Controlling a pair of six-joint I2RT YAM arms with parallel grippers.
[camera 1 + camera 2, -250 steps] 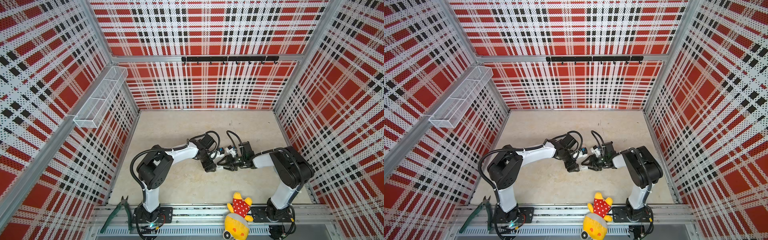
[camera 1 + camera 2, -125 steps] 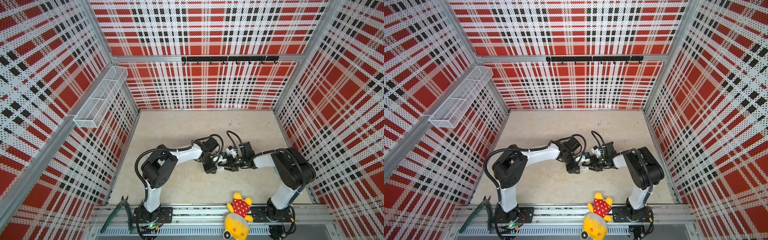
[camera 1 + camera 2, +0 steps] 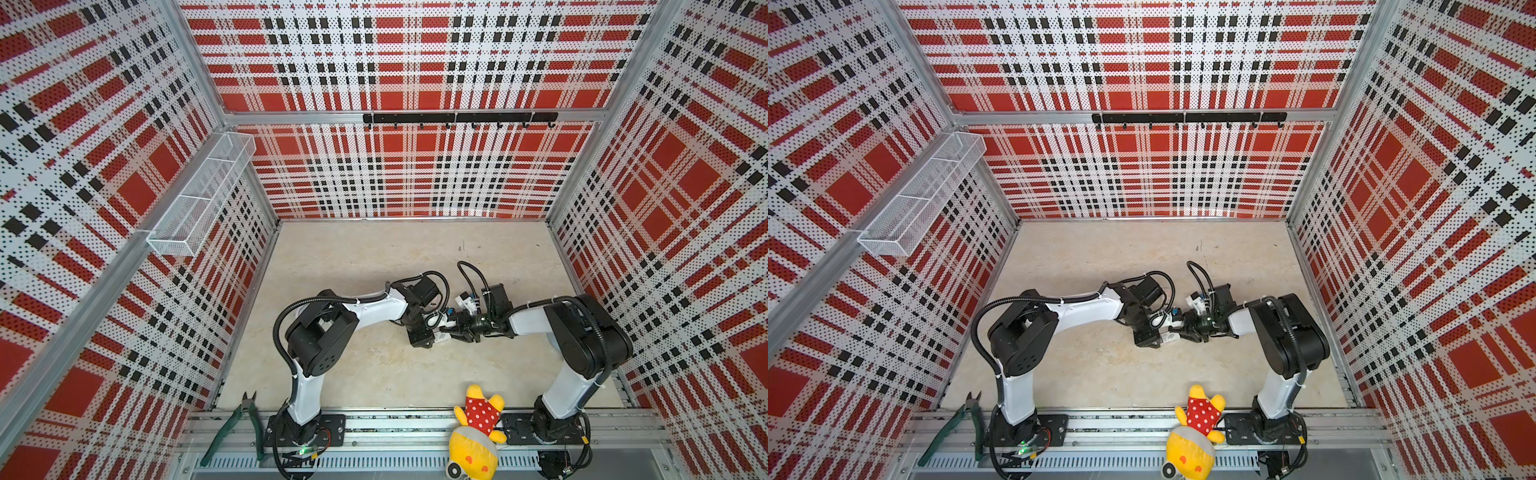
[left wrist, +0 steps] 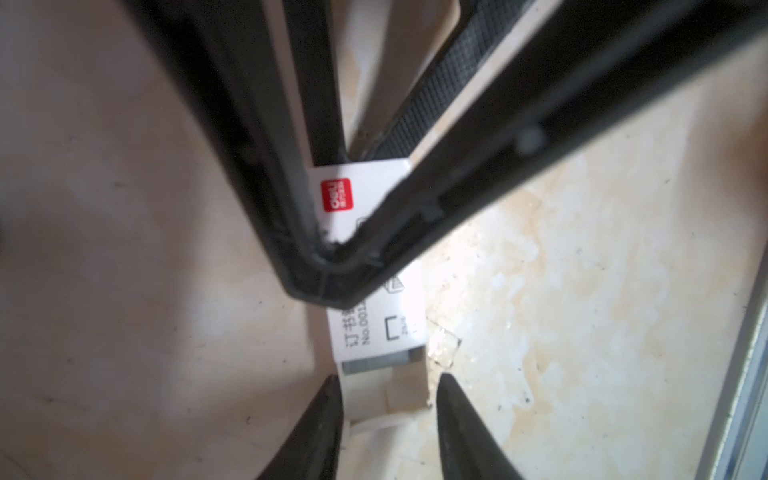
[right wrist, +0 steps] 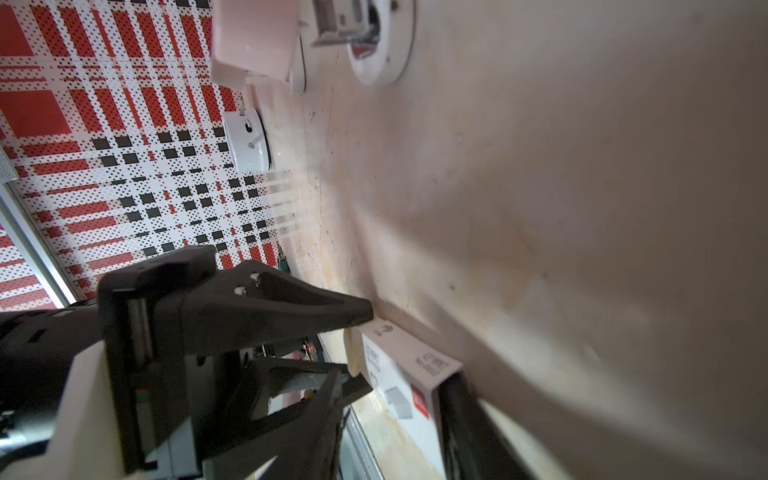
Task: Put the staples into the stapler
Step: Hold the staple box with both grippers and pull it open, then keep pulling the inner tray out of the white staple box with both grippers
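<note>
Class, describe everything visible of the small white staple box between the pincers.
The staple box is a small white card carton with a red logo square, black print and a staple drawing. One end is open, flap out, showing grey staples inside. It sits on or just above the beige table. The left pincer straddles the open end; the right pincer crosses its top. Whether either grips it is unclear.

Two robot arms [image 3: 374, 309] [image 3: 532, 322] and one white box [image 4: 376, 328] sit mid-frame. One plush toy [image 3: 478, 415] and one green cutter [image 3: 248, 404] lie below; one wire basket [image 3: 199, 199] hangs upper left.
</note>
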